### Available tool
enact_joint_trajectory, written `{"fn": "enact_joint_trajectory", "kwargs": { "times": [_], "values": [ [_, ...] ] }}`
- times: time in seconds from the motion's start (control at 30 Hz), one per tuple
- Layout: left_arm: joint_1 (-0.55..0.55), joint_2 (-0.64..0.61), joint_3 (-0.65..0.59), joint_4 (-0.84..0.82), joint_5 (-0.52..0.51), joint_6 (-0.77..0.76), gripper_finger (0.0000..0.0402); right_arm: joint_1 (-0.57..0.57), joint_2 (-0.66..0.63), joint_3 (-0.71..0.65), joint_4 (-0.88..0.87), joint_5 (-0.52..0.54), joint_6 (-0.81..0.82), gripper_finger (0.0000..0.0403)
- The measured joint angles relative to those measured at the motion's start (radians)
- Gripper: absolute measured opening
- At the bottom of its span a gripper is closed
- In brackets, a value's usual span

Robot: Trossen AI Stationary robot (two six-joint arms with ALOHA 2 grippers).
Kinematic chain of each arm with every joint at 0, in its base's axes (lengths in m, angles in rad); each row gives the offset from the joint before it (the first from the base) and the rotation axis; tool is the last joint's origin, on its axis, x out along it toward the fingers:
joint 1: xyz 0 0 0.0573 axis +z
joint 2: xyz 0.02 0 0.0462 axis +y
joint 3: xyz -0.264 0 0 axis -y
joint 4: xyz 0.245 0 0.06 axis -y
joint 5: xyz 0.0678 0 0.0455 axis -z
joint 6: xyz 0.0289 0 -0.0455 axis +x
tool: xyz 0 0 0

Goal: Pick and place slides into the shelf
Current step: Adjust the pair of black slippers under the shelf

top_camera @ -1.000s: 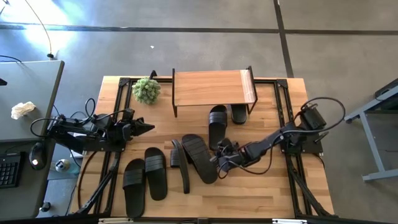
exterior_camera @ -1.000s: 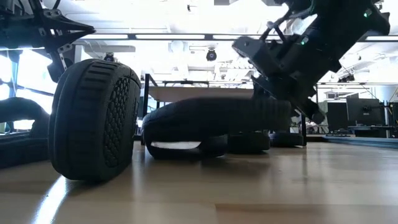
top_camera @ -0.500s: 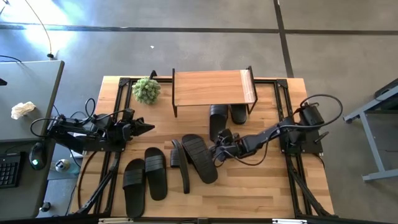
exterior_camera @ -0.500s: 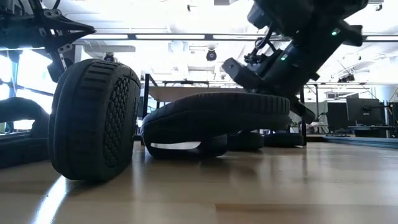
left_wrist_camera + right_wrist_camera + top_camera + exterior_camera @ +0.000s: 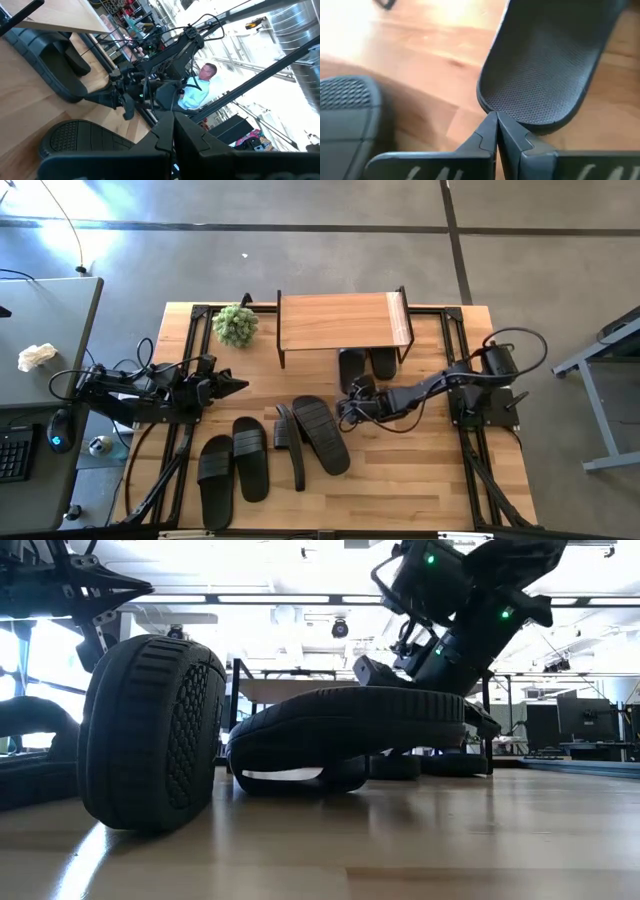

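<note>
The shelf (image 5: 340, 322) stands at the table's far edge. Two black slides lie at its front, both (image 5: 352, 368) partly under it. My right gripper (image 5: 346, 406) is shut at the near end of the first slide (image 5: 540, 70). Several more slides lie mid-table: one flat (image 5: 321, 434), one on its edge (image 5: 291, 444), and two side by side (image 5: 250, 457) (image 5: 215, 480). My left gripper (image 5: 240, 385) is shut and empty at the left, above the table. My right gripper touches the slide's heel rim (image 5: 492, 107) with the tips of its shut fingers (image 5: 490, 131). The fingers come slanting down from the table's right side, along the slide's length. The slide lies flat on the table, its toe end toward the shelf.
A small green plant (image 5: 235, 325) stands left of the shelf. In the low view the slide on its edge (image 5: 150, 730) and a flat one (image 5: 345, 735) fill the foreground. A person (image 5: 196, 90) shows beyond the table. Bare wood lies at the near right (image 5: 420, 480).
My right gripper has gone from beside the flat mid-table slide toward the far edge, up to the heel of the slide at the shelf. That slide has slid a little farther under the shelf.
</note>
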Motion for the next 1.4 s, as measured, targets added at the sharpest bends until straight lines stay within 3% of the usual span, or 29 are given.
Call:
{"fn": "enact_joint_trajectory", "kwargs": {
  "times": [1.4],
  "values": [
    [0.000, 0.000, 0.000, -0.013, -0.001, 0.000, 0.0001, -0.160, -0.001, 0.000, -0.023, 0.025, 0.101, 0.0000]
  ]
}}
